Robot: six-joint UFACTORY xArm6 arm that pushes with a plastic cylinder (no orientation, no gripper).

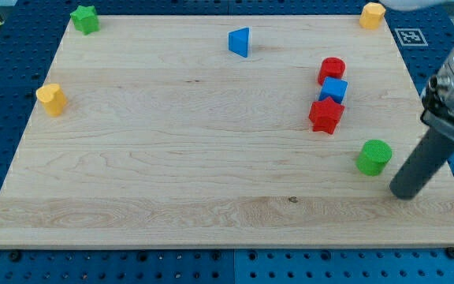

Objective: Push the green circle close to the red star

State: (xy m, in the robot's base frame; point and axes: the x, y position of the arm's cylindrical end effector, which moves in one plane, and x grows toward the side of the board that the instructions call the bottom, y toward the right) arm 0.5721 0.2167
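Note:
The green circle [374,157] sits on the wooden board at the view's right, below and to the right of the red star [325,115], with a clear gap between them. My tip [404,192] rests on the board just to the lower right of the green circle, a short gap away from it. The rod rises from the tip up toward the view's right edge.
A blue cube [334,89] touches the red star's top, and a red cylinder [332,70] sits above that. A blue triangle [240,42] lies at top centre, a green star [86,19] top left, a yellow block [52,99] at left, an orange-yellow block [372,14] top right. The board edge [448,213] runs near my tip.

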